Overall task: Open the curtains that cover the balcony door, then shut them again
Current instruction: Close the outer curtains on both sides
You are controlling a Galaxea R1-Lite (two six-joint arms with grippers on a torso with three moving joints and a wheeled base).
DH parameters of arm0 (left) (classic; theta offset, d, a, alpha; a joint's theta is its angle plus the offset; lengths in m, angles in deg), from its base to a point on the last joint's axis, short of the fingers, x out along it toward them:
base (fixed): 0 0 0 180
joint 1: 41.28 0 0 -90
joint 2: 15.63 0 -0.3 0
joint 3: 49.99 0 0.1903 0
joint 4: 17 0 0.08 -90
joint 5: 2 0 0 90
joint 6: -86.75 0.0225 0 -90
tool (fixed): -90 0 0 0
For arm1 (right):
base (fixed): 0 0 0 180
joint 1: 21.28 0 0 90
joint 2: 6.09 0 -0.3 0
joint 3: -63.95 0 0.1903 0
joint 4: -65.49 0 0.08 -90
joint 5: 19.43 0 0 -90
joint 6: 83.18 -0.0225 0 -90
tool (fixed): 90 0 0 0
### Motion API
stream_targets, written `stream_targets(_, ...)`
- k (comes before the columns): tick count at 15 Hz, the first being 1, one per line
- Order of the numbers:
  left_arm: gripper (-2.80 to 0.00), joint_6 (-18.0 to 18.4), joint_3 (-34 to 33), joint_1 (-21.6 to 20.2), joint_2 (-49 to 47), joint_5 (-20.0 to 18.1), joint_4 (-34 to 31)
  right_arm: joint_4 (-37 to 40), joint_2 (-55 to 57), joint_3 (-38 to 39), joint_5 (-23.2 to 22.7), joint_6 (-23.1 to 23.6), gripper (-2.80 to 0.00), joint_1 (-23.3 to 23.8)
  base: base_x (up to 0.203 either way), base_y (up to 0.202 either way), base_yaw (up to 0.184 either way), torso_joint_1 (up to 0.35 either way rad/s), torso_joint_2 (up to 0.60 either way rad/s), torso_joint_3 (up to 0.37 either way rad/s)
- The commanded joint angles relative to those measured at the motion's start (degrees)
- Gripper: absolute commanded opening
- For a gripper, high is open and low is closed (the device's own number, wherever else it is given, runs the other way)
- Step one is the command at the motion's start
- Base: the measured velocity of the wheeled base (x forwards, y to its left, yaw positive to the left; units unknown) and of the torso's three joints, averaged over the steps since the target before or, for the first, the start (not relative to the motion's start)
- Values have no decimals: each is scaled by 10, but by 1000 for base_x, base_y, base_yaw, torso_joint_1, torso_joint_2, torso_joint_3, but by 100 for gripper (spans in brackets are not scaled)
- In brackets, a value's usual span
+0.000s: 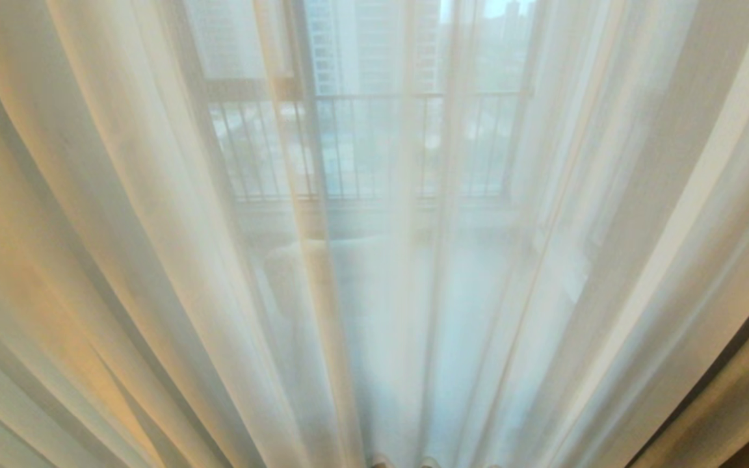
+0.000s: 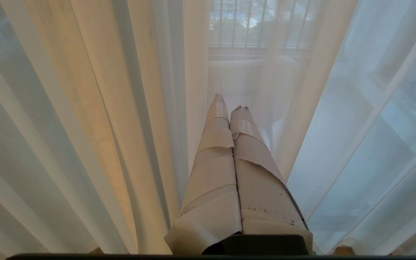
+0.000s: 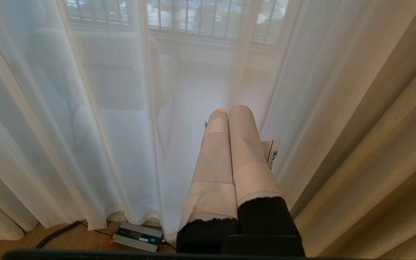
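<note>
Still drawn shut across the dark-framed glass balcony door [image 1: 374, 143]: thin white see-through sheer curtains [image 1: 173, 214], heavy cream-beige drape [image 3: 385, 144] outermost. Light, limp, slippery; best pinched at a gathered pleat. Left gripper [image 2: 228, 103] and right gripper [image 3: 229, 110] pressed together, empty.
</note>
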Motion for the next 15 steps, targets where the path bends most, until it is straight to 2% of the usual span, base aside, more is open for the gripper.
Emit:
stream_targets(1,-280,0,0,0,1,0,1,0,1,0,0,1,-280,0,0,0,0,0,0,0)
stream_targets(15,-280,-1,0,0,1,-1,1,0,1,0,0,1,-280,0,0,0,0,0,0,0)
